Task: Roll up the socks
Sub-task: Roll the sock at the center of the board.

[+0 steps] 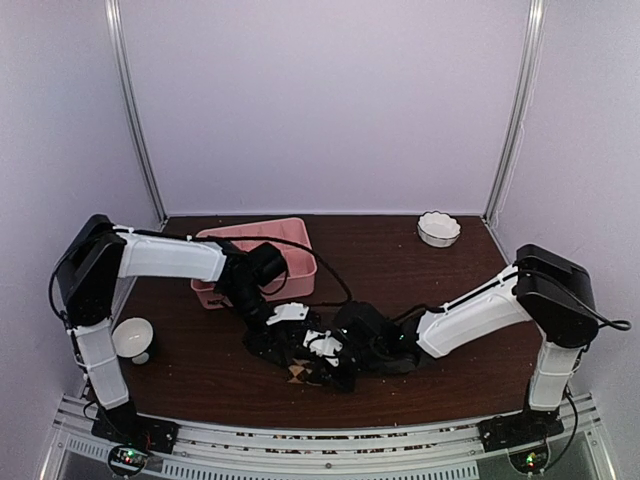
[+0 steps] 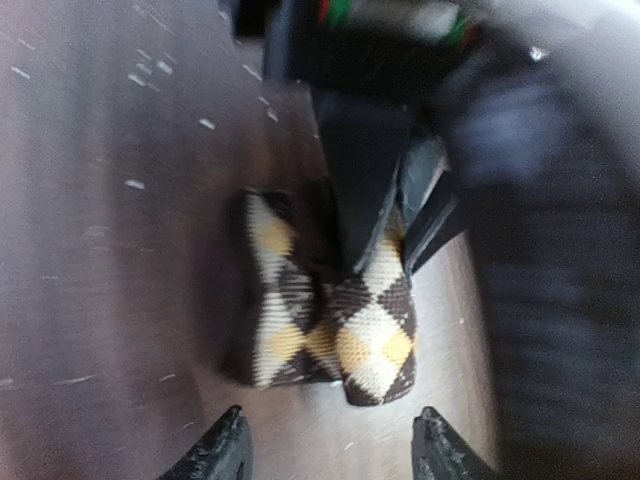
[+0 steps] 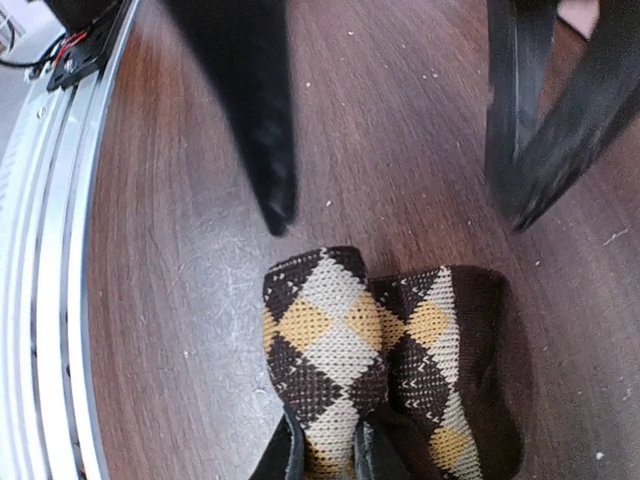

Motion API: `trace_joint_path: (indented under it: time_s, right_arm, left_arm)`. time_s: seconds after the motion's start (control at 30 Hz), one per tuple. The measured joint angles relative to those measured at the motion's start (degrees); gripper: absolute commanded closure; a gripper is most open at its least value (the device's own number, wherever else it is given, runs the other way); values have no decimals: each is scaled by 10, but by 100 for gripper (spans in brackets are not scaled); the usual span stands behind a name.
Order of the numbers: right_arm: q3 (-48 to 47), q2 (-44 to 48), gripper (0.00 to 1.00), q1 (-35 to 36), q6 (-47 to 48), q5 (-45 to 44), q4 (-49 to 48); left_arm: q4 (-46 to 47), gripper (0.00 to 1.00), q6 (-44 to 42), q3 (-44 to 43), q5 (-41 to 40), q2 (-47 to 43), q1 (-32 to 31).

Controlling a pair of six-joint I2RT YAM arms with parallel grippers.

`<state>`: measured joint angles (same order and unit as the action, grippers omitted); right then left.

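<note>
A brown-and-tan checkered sock (image 3: 340, 350) lies bunched in two folds on the dark wood table (image 3: 180, 300) near its front edge, a small patch showing in the top view (image 1: 297, 376). My right gripper (image 3: 328, 455) is shut on the left fold's edge, one finger on each side of the fabric. My left gripper (image 2: 330, 445) is open, its black fingertips (image 2: 225, 450) wide apart just short of the sock (image 2: 335, 320), with nothing between them. In the right wrist view, the left gripper's fingers (image 3: 255, 120) hang just beyond the sock. Both grippers meet over the sock in the top view.
A pink divided tray (image 1: 262, 250) stands behind the left arm. A white scalloped bowl (image 1: 438, 228) sits at the back right, and a small white cup (image 1: 133, 338) at the left. The table's metal front rail (image 3: 50, 300) runs close by the sock.
</note>
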<state>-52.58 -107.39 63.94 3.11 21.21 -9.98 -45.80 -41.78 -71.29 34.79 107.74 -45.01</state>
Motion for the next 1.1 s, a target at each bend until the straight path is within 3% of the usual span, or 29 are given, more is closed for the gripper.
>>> trace_joint_path:
  time_s: [0.33, 0.37, 0.43, 0.47, 0.73, 0.97, 1.03, 1.1]
  right_arm:
    - [-40, -44, 97, -33, -152, 80, 9]
    - [-42, -51, 97, -40, -171, 97, 6]
    - [-44, -64, 97, -54, -204, 129, -4]
    - [-44, -69, 97, -61, -220, 146, -10]
    - [-39, -103, 96, -93, -325, 254, -76]
    - [-38, -120, 96, -101, -369, 288, -111]
    - [-33, -122, 96, -103, -380, 291, -127]
    - [-28, -123, 96, -104, -389, 294, -141]
  left_arm:
    - [108, 44, -2, 104, -25, -115, -4]
    - [112, 35, -3, 114, -22, -123, -4]
    - [118, 4, -6, 126, -11, -134, -4]
    - [123, 2, -11, 130, -9, -136, -5]
    - [177, 10, -22, 166, -68, -135, -44]
    - [227, 10, -23, 169, -148, -111, -79]
    - [232, 14, -22, 168, -160, -100, -85]
    - [234, 25, -22, 167, -168, -89, -89]
